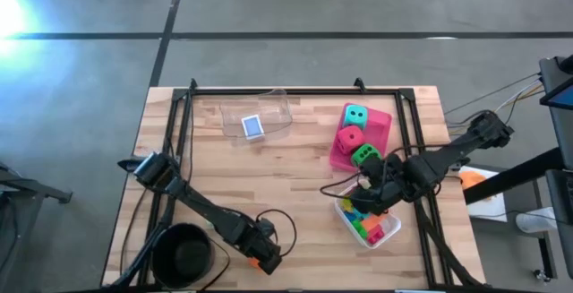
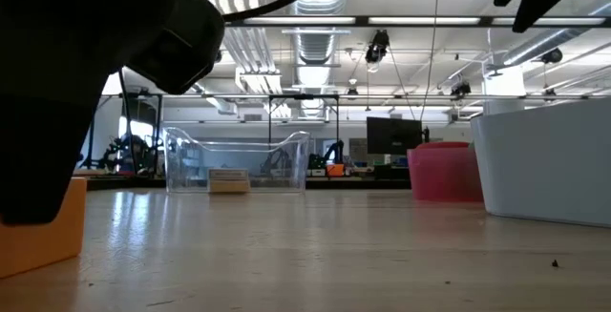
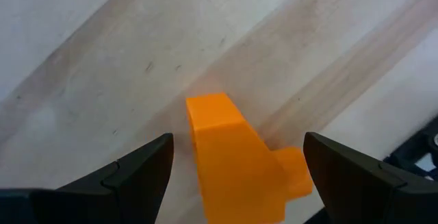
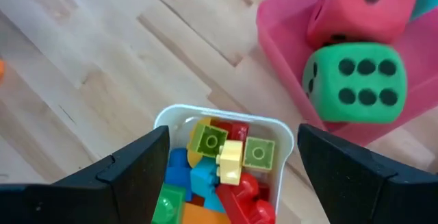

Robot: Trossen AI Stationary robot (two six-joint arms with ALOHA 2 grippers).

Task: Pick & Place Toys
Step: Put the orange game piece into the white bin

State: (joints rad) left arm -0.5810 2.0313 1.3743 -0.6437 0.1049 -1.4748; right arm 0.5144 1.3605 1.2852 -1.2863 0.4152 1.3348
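An orange brick lies on the wooden table near its front edge, also seen in the high view. My left gripper hangs open just above the brick, one finger on each side, with a gap at the left one only. My right gripper is open with nothing in it, above a white tray full of coloured bricks. A pink tray holds the teal die, the red die and the green die. A blue box lies in a clear tray.
A black bowl stands at the front left corner, close to my left arm. Black frame rails run along the table's far, left and right sides. Bare wood lies between the trays and the orange brick.
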